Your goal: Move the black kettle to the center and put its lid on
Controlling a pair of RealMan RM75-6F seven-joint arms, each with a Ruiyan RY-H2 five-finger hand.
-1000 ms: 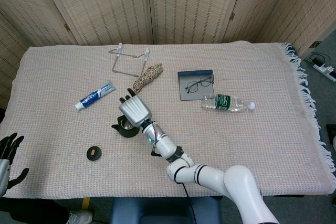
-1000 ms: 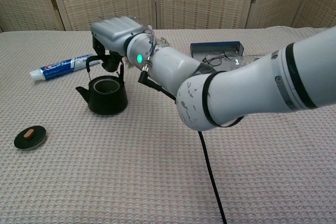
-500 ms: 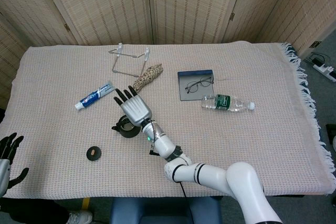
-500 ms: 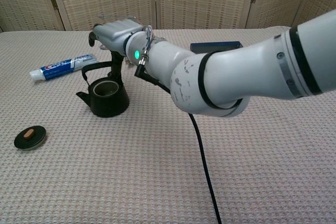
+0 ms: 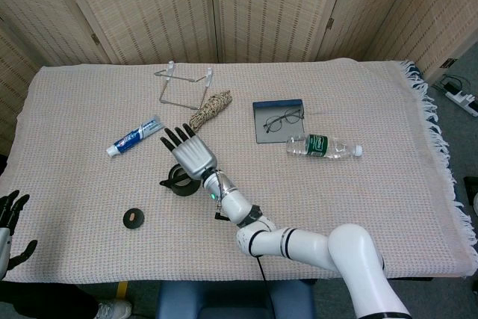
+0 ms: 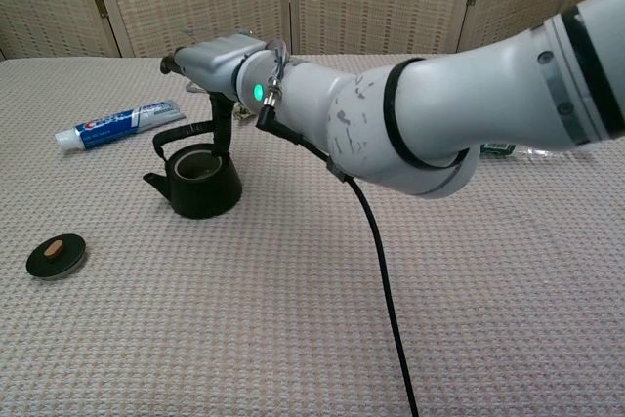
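Note:
The black kettle (image 5: pixel 179 181) (image 6: pixel 200 181) stands upright and lidless on the woven cloth, left of the middle, with its wire handle raised. My right hand (image 5: pixel 188 153) (image 6: pixel 211 54) hovers just above it, flat, with its fingers spread and nothing in them; one dark digit hangs down beside the handle. The kettle's round black lid (image 5: pixel 133 217) (image 6: pixel 55 254) lies on the cloth to the front left of the kettle. At the lower left edge of the head view my left hand (image 5: pixel 9 219) stays off the table with its fingers apart.
A toothpaste tube (image 5: pixel 135 136) (image 6: pixel 117 122) lies behind the kettle. Further back are a wire rack (image 5: pixel 184 86) and a rope bundle (image 5: pixel 211 109). A blue tray (image 5: pixel 261 132) with glasses and a water bottle (image 5: pixel 324 146) sit to the right. A black cable (image 6: pixel 383 285) trails from my right arm.
My right hand has let go of the kettle's handle and spread its fingers flat above it. The kettle stays put on the cloth. My left hand has hardly moved.

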